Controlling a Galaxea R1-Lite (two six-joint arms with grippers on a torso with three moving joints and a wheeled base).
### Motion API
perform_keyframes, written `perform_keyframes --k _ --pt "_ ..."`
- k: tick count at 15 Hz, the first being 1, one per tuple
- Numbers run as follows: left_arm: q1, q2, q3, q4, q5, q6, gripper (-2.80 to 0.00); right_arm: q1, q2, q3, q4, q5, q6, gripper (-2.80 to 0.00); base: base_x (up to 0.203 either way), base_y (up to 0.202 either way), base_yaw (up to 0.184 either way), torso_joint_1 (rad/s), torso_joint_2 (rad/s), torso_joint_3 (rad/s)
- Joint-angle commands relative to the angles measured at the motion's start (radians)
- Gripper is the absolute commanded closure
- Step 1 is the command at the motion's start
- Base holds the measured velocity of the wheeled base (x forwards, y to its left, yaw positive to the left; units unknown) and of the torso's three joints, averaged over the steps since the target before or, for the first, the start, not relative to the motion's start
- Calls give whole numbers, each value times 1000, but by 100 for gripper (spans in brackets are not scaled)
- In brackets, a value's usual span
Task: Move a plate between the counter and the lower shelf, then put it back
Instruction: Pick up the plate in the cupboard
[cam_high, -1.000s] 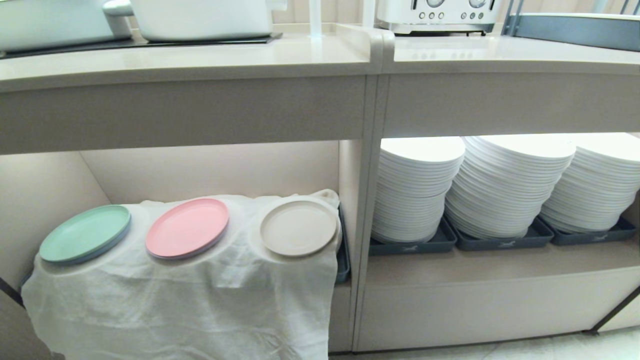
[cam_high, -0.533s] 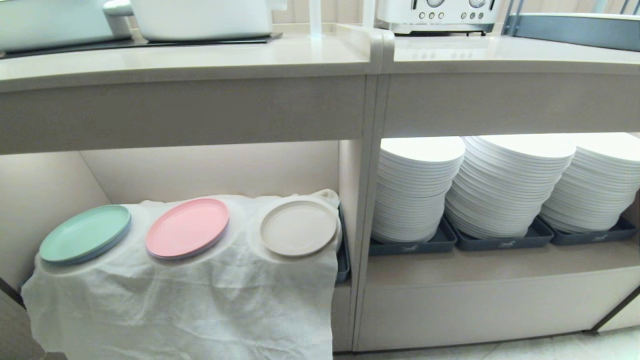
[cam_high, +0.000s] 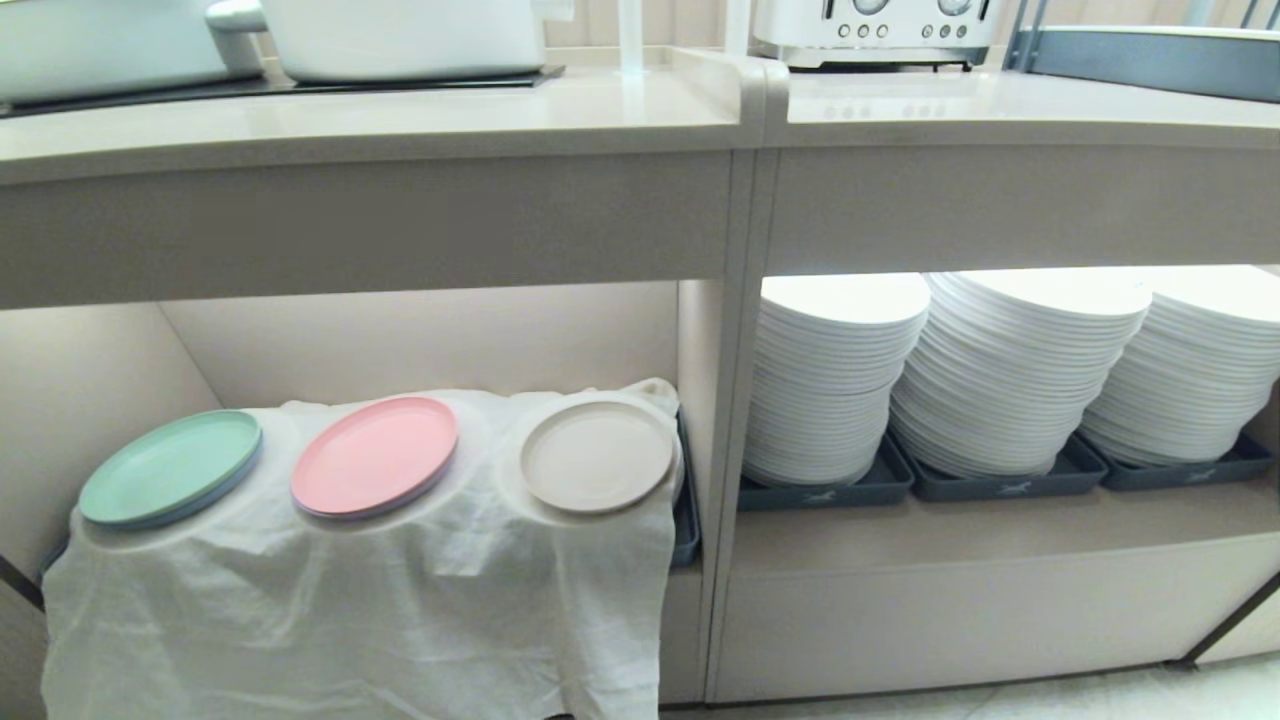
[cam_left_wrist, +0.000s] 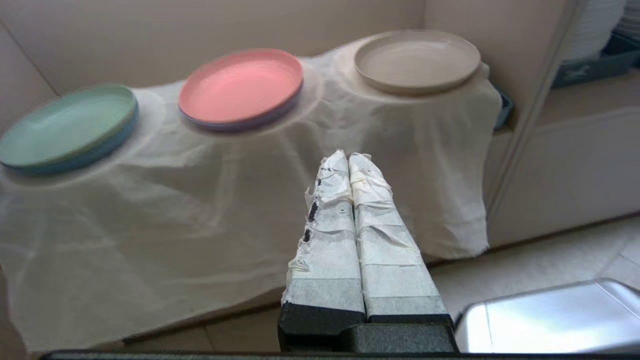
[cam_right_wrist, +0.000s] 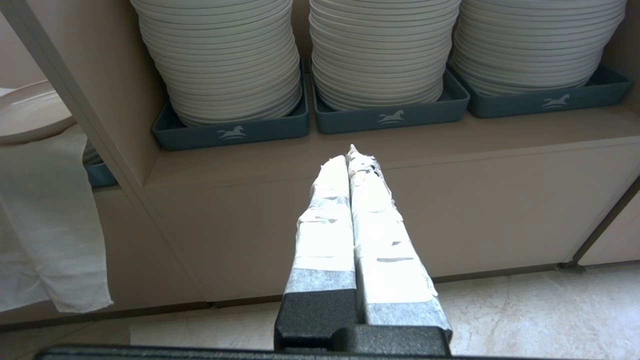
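The cream plate lies flat on the white cloth that drapes the lower shelf, on the rightmost of the round humps, next to the upright divider that parts this bay from the one with the tall white plate stacks. Going away from the divider, the pink plate comes next, apart from the cream plate, then the mint-green plate at the far end. The counter runs above the shelf. The left gripper hangs in front of the cloth, below the gap between the pink and cream plates, touching nothing, its taped fingers pressed together. The right gripper is on the other side of the divider, pointing at the dark trays under the white stacks, its taped fingers also pressed together and empty.
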Motion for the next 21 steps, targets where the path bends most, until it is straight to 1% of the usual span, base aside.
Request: perform_keyframes --k 1,3,7,11,15,17,19,21 --pt "0 21 -41 51 -4 -4 0 0 0 0 0 0 0 0 0 0 0 0 0 0" --pt "0 86 -69 75 -4 -26 0 0 0 0 0 0 0 0 0 0 0 0 0 0" --pt "0 267 -112 81 1 -98 0 0 0 0 0 0 0 0 0 0 0 0 0 0" --pt "1 446 -121 82 0 -140 0 0 0 0 0 0 0 0 0 0 0 0 0 0" --pt "0 654 -136 80 -7 -207 0 0 0 0 0 0 0 0 0 0 0 0 0 0" --pt "-2 737 -152 78 -39 -239 0 0 0 0 0 0 0 0 0 0 0 0 0 0" --pt "-3 795 -154 69 -85 -250 0 0 0 0 0 0 0 0 0 0 0 0 0 0" --pt "-6 861 -149 17 -102 -275 0 0 0 0 0 0 0 0 0 0 0 0 0 0"
